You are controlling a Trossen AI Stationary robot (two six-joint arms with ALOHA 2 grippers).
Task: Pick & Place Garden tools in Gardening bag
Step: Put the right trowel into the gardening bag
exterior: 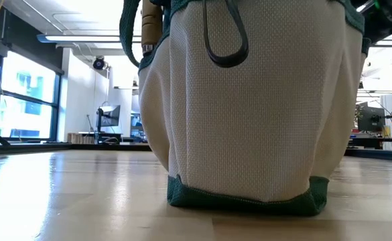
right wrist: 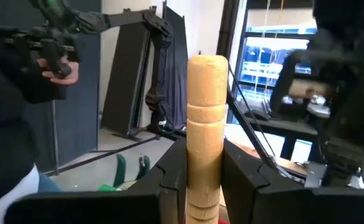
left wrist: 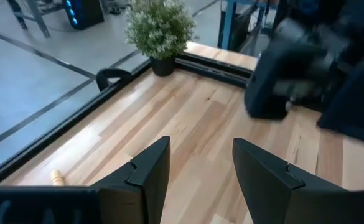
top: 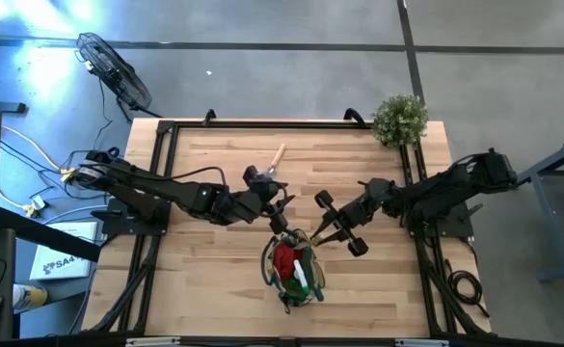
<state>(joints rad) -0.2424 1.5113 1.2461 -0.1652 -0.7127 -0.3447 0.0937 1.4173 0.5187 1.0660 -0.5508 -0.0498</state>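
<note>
My left hand (top: pixel 280 205) hovers just behind the gardening bag (top: pixel 292 271), its fingers apart and holding nothing. One wooden-handled tool (top: pixel 276 157) lies on the tabletop (top: pixel 204 280) farther behind the bag. My right hand (top: pixel 312 234) is beside the bag's rim, closed on a trowel's wooden handle (right wrist: pixel 205 137). I judge this handle stiff, light and not slippery; mid-handle is a good grip. The soft bag already holds a red piece (top: pixel 285 258) and green tools.

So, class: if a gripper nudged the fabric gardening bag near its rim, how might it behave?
The gardening bag looks soft-walled, so its rim would probably give. Its flat base sits on the table, and tools inside likely steady it; a low push might slide it rather than tip it.
</note>
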